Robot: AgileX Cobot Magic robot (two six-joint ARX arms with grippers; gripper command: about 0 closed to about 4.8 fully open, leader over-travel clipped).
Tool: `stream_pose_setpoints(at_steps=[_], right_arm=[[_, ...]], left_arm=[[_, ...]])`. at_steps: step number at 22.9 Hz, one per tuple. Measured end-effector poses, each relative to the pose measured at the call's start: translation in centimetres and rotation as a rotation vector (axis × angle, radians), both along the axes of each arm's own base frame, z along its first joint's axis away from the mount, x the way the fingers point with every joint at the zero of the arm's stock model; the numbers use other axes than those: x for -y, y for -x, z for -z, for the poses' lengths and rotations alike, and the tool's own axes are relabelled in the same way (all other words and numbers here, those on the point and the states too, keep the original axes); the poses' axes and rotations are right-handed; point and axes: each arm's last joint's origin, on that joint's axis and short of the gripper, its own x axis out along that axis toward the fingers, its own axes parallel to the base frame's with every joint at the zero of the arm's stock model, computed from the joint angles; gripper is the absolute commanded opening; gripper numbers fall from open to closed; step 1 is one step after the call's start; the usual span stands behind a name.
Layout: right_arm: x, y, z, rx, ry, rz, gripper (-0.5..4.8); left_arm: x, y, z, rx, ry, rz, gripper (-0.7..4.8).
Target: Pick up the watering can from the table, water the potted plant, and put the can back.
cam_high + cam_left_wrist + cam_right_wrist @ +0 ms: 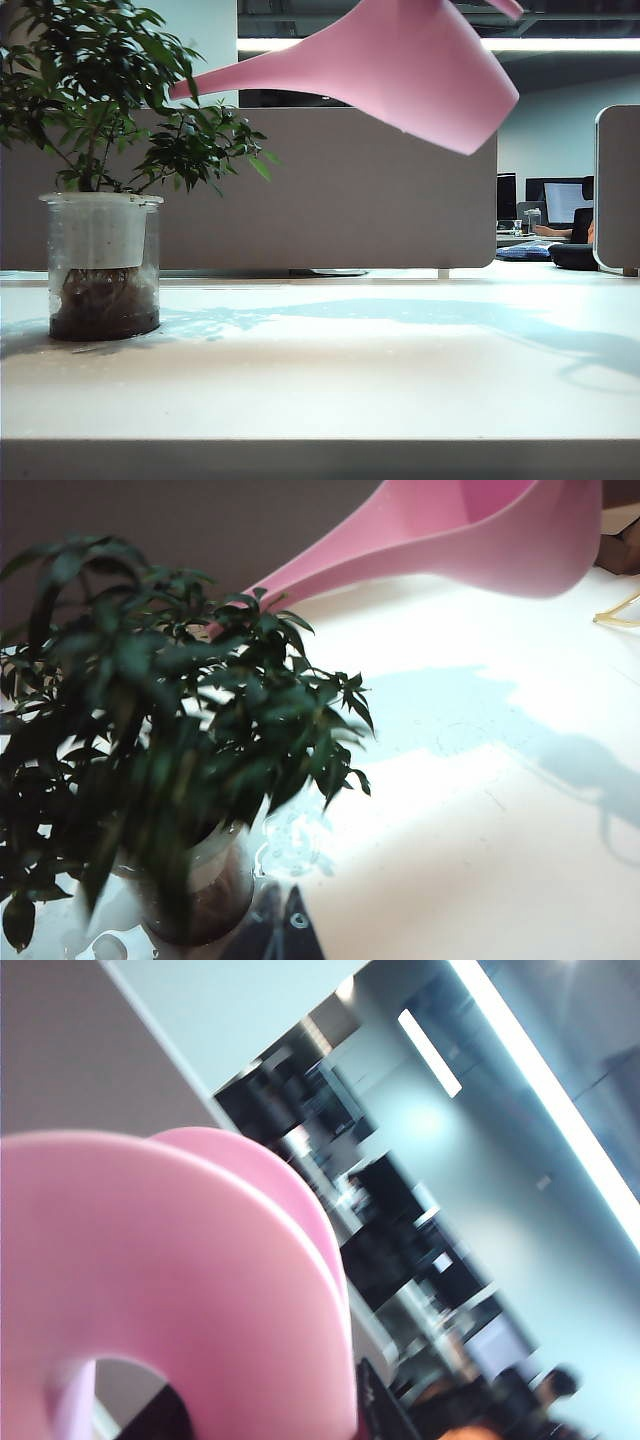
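The pink watering can [420,70] hangs tilted high above the table [350,370], and its long spout reaches left into the upper leaves of the potted plant [100,100]. The plant stands in a clear pot [100,265] at the table's left. In the right wrist view, my right gripper [275,1415] is shut on the watering can's [200,1260] arched handle, with a dark finger [385,1410] beside it. My left gripper [285,930] sits high by the plant [150,730], its dark fingers pressed together with nothing between them. The watering can's [480,540] spout slants over the leaves. Neither gripper shows in the exterior view.
A grey-beige partition [380,190] runs behind the table, with a second panel [618,190] at the right. Office desks and monitors [560,200] lie beyond the gap. The can's shadow falls across the tabletop [480,860]. Glints like water drops [290,840] lie beside the pot.
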Motion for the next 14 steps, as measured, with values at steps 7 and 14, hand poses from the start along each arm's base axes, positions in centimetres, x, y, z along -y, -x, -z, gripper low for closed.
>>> stream_pose_setpoints(at_steps=[7, 14], right_arm=[[-2.0, 1.0, -1.1, 0.168, 0.159, -0.052, 1.98], [-2.7, 1.4, -1.3, 0.231, 0.234, -0.120, 1.98]], left_arm=[[0.0, 0.0, 0.0, 0.000, 0.001, 0.001, -0.05], [0.0, 0.0, 0.0, 0.001, 0.001, 0.002, -0.05]])
